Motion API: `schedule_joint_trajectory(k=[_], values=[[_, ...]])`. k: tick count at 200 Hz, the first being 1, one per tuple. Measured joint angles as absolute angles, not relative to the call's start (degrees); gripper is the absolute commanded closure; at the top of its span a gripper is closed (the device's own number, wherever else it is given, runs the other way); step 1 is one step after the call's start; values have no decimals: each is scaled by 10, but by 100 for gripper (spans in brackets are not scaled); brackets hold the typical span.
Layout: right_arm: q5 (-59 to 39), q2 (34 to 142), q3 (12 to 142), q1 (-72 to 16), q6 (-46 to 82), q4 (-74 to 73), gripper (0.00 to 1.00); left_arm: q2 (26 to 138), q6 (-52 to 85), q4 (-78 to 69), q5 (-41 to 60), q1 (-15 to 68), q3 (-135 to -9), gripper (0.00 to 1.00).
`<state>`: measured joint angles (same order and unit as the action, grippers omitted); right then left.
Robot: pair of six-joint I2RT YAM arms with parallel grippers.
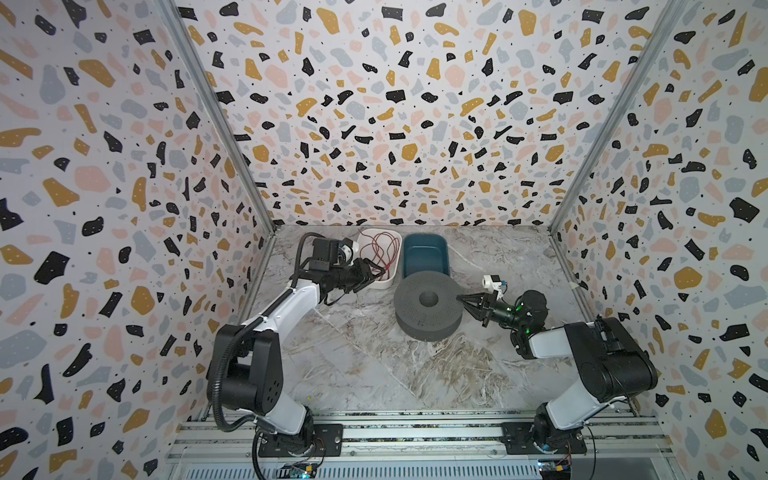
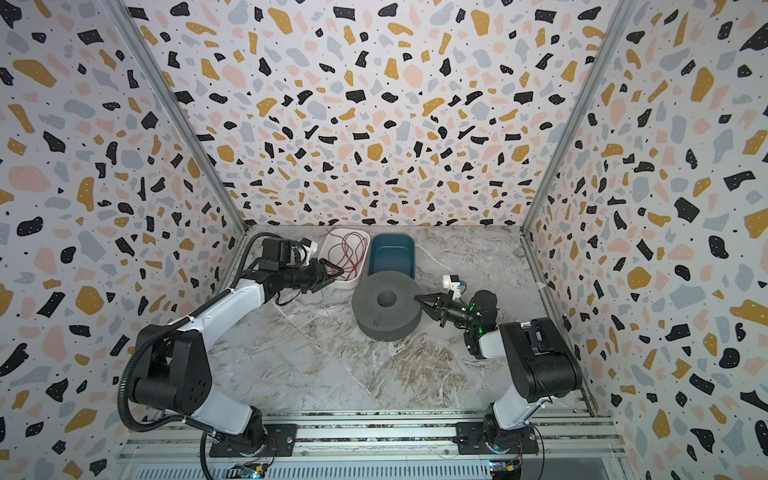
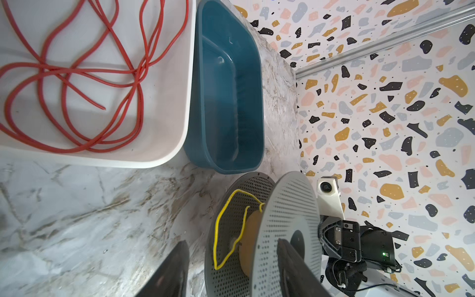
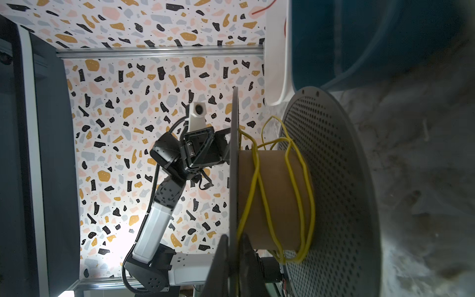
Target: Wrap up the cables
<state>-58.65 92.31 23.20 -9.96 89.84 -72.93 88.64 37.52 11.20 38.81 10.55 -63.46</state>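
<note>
Spread, the left end effector [image 1: 374, 274] hovers near the red cable [image 3: 42, 66]; the right end effector [image 1: 461, 298] pinches the spool [image 1: 411, 313] carrying yellow cable [image 4: 257, 168].

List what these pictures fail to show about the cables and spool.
Yellow cable: in both top views, hidden under the spool's upper flange.
Red cable: left wrist view's edge cuts off its loops; too thin to trace in both top views.
Blue tub: blurred and dark in right wrist view.
</note>
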Motion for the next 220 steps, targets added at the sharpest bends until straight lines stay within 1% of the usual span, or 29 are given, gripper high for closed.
schedule_joint_trajectory(k=[15, 30, 62, 72, 83, 98, 122, 130, 154, 177, 183, 193, 220], values=[[-589, 922, 225, -94, 871, -703, 100, 876, 367, 116, 380, 105, -638, 41], [-591, 922, 218, -88, 843, -680, 100, 865, 363, 120, 373, 105, -638, 36], [-594, 923, 206, -74, 810, -661, 100, 856, 354, 121, 367, 105, -638, 34], [-596, 925, 204, -71, 804, -661, 100, 856, 351, 122, 366, 105, -638, 30], [-598, 931, 202, -68, 797, -662, 100, 856, 350, 125, 364, 105, -638, 28], [-598, 942, 199, -65, 785, -660, 100, 856, 346, 127, 360, 105, -638, 22], [-598, 950, 196, -57, 754, -631, 100, 856, 336, 133, 352, 103, -638, 18], [-599, 949, 196, -54, 739, -617, 95, 856, 334, 135, 349, 102, -638, 17], [-596, 936, 201, -45, 674, -543, 93, 856, 324, 142, 337, 100, -638, 16], [-592, 911, 224, -42, 612, -459, 87, 856, 315, 153, 323, 97, -638, 15], [-589, 906, 231, -41, 597, -439, 83, 856, 312, 157, 319, 97, -639, 15], [-581, 901, 239, -39, 576, -409, 73, 857, 308, 163, 312, 96, -643, 11], [-558, 897, 242, -29, 524, -338, 56, 858, 298, 167, 289, 96, -659, 5]])
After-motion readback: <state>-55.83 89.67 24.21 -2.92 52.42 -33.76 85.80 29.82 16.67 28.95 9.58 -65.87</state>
